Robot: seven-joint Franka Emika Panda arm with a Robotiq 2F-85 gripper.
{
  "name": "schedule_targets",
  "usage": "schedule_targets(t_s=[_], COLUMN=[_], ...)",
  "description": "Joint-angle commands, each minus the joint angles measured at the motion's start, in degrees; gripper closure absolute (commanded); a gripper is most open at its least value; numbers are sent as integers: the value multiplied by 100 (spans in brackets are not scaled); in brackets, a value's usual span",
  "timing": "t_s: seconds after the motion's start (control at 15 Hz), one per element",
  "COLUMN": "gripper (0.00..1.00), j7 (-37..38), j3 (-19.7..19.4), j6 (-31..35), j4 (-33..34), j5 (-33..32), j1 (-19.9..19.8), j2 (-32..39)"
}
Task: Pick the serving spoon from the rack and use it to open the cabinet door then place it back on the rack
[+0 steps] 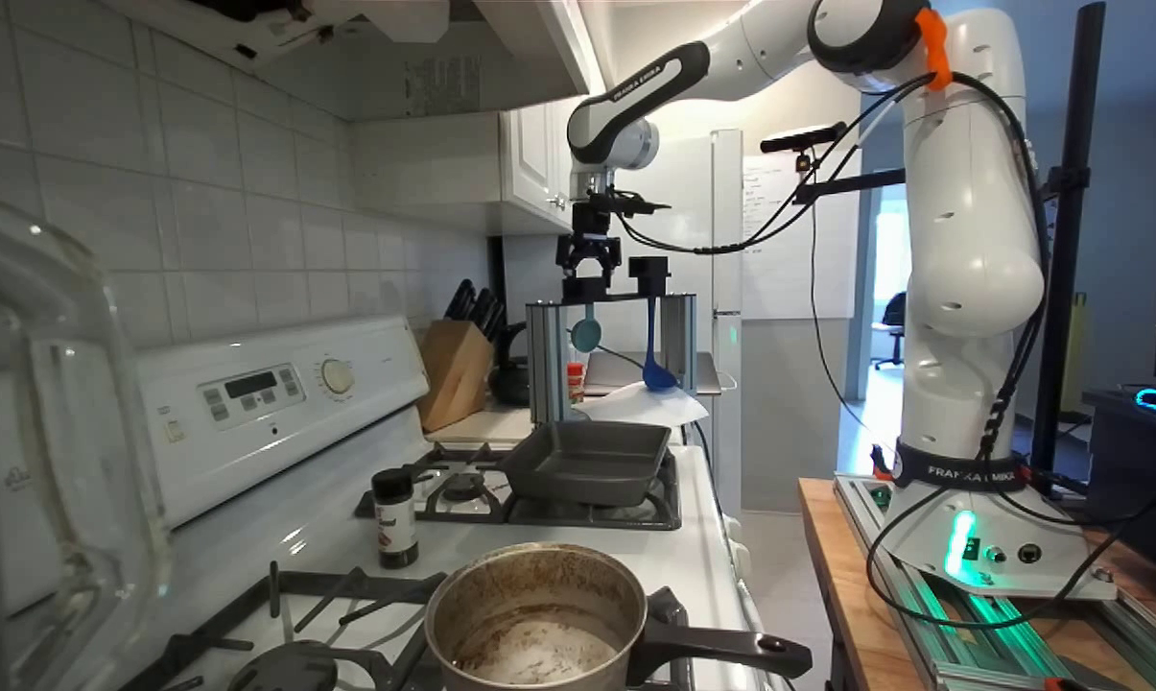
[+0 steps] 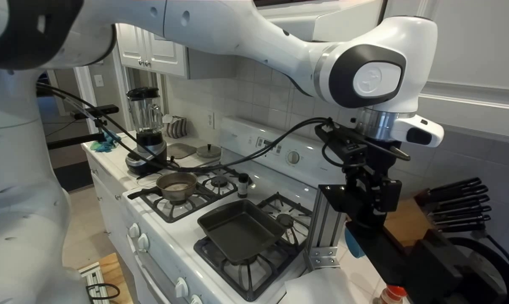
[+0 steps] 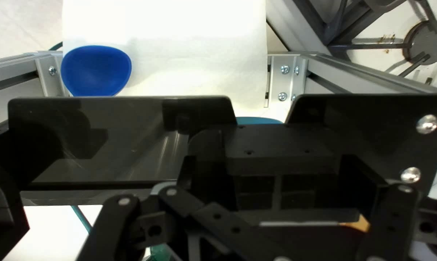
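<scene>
- Closest to the lens in an exterior view, a blurred, clear, curved handle (image 1: 112, 384) filled the left edge.
- Next came a black-handled, stained metal saucepan (image 1: 530, 585), set on the white gas stove (image 1: 688, 557).
- Farther back, an upright, black-capped spice bottle (image 1: 395, 518) stood near a dark grey rectangular baking pan (image 1: 587, 480).
- Beyond the pan rose the metal rack (image 1: 546, 360), silver-posted with a black top bar, near a light wooden knife block (image 1: 453, 374).
- Two utensils hung from that bar: a round-headed teal utensil (image 1: 586, 334) under one black block (image 1: 585, 289), a blue spoon-shaped utensil (image 1: 658, 374) under another. Which one was the serving spoon could not be told.
- White paper (image 1: 625, 408) lay below the blue one; whether they touched was unclear.
- Above the teal utensil, the black gripper (image 1: 591, 271) of the white robot arm (image 1: 971, 240) pointed down. Its fingers stood apart, one to either side of the block; whether they pressed on it could not be told.
- Higher up, a white panelled cabinet door (image 1: 531, 158) appeared shut.
</scene>
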Motion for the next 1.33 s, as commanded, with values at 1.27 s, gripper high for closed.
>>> schedule_targets(t_s=[1.27], gripper=[21], j7=[69], j3=[32], j6=[-124], j4=[167], j5=[230], j1=[-49], j2=[170])
